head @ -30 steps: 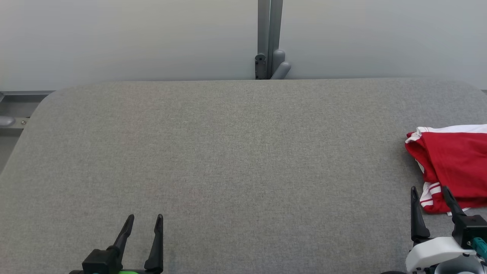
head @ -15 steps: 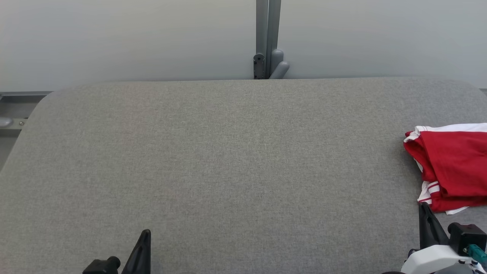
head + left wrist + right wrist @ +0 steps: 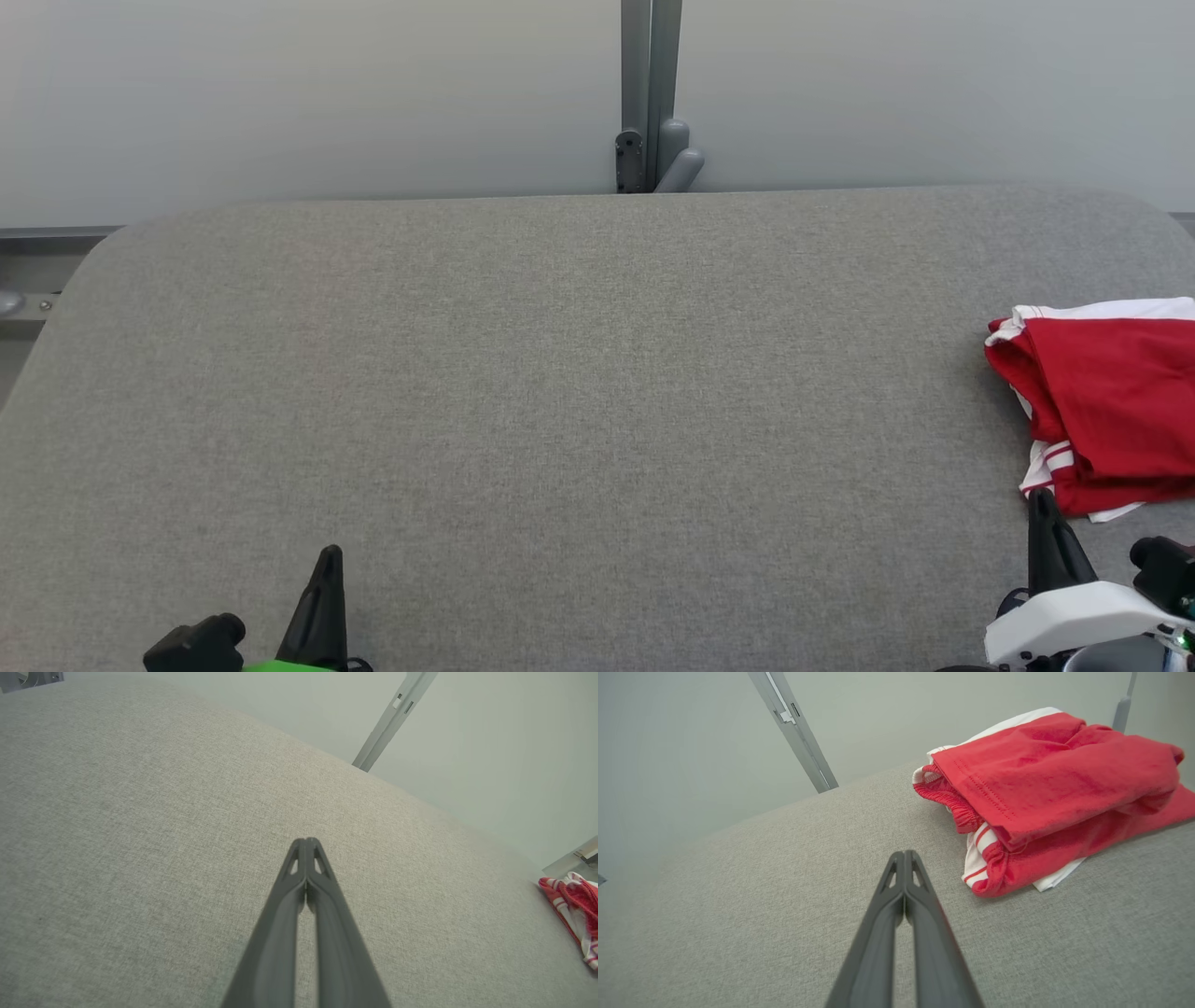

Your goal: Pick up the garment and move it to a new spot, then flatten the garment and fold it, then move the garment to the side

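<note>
The folded red shorts [image 3: 1111,411] lie at the right edge of the grey tabletop [image 3: 560,373]. The right gripper [image 3: 1044,501], closed and empty, sits just beside them. The left gripper [image 3: 329,558], also closed, is well apart.

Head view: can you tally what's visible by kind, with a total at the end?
Garments: 1, the red and white garment.
Grippers: 2, the left gripper and the right gripper.
Tables: 1, the grey padded table.
Posts: 1, the grey post behind the table.
Total: 5
</note>
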`<state>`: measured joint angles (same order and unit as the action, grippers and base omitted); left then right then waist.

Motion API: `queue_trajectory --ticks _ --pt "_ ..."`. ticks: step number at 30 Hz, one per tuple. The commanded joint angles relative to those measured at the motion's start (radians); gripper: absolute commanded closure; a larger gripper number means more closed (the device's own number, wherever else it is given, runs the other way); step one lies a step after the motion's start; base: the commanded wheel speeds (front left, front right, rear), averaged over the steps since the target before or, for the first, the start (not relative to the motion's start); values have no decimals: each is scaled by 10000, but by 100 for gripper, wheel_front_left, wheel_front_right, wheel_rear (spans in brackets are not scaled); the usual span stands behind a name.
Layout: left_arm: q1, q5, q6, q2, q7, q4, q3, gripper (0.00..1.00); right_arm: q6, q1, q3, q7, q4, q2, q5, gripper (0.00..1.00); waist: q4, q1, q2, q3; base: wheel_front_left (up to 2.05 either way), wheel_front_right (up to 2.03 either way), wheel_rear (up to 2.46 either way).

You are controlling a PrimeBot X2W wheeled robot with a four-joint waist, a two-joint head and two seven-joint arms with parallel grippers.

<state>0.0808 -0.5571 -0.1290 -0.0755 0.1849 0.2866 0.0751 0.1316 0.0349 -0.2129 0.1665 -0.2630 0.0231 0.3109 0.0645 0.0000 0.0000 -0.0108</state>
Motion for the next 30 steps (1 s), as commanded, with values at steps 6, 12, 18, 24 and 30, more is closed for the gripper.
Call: queue_trajectory --ticks 6,12,18,24,30 --pt "-455 -1096 -5 -53 -233 -190 -152 100 -3 -359 90 -267 202 135 1313 100 -35 0 0 8 0 0 0" --pt "-592 -1989 -7 -53 -441 -222 -259 100 -4 -453 154 -509 214 150 2375 100 -71 0 0 16 0 0 0" --pt "-723 -2810 -8 -49 -640 -248 -357 100 -5 -549 212 -734 225 165 3364 100 -108 0 0 24 0 0 0" --pt "-851 -3591 -10 -41 -832 -269 -458 100 -6 -631 265 -949 229 178 4296 100 -144 0 0 32 0 0 0" --pt "-958 -4319 -11 -31 -1019 -285 -560 100 -6 -719 317 -1153 236 189 5167 100 -180 0 0 40 0 0 0"
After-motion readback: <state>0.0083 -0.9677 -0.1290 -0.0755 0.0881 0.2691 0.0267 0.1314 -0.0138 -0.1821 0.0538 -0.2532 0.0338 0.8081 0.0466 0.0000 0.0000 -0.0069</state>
